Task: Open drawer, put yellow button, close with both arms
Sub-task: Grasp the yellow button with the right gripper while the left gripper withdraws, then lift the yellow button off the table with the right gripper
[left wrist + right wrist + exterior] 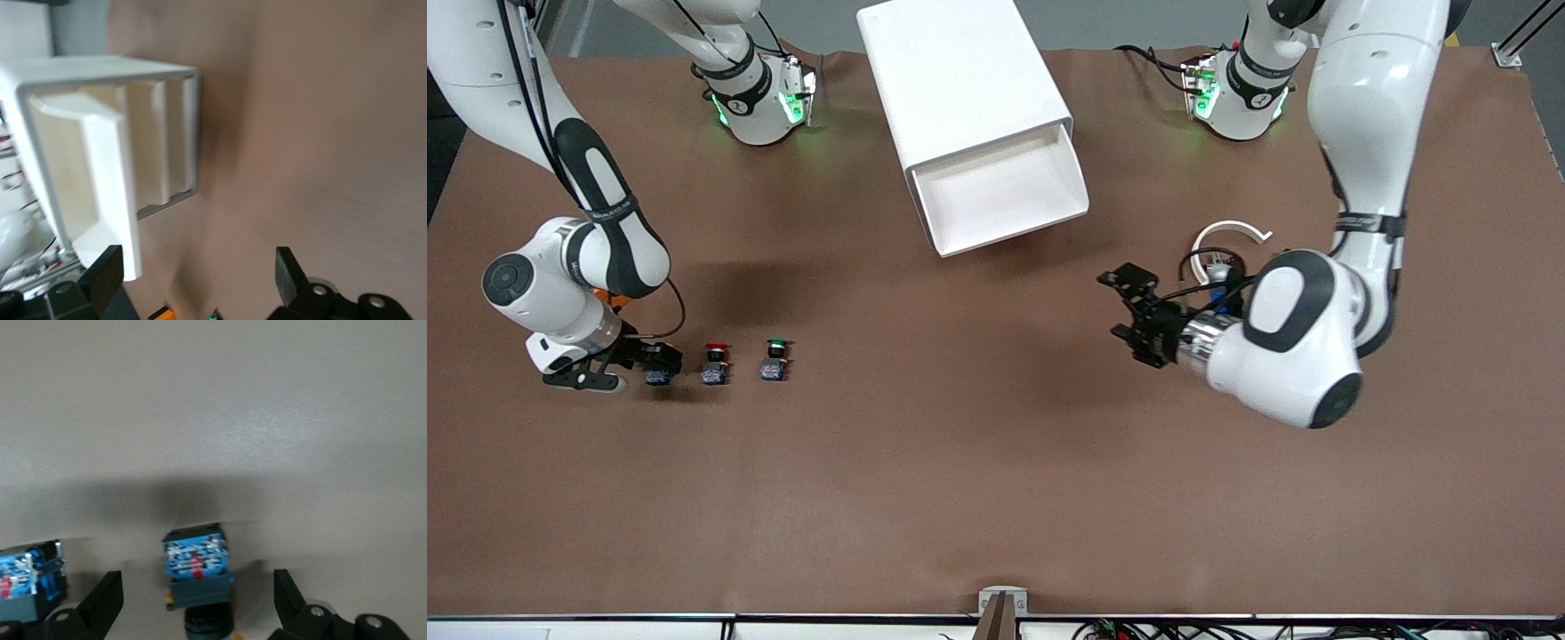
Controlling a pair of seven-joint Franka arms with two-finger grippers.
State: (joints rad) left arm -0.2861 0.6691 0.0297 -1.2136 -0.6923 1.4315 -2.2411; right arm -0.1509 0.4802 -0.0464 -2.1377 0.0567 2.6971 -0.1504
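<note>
Yellow-capped push-button with black neck and grey-blue base [197, 570] stands on the brown table [978, 462], between the released right end effector [198, 600] fingers. It looks light and rigid; grasp its blocky base. Left end effector [1134, 316], also released, moves fast near the pulled-out topmost cream drawer [1005, 200].

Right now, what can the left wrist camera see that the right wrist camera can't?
Only the left wrist view shows the white cabinet with its top drawer pulled out, seen at the upper left, mostly beyond the left-hand finger. Only the right wrist view shows the yellow button between the open fingers of the right gripper, which touch nothing, and part of a second button beside it. Both show the brown table and two spread black fingers.
</note>
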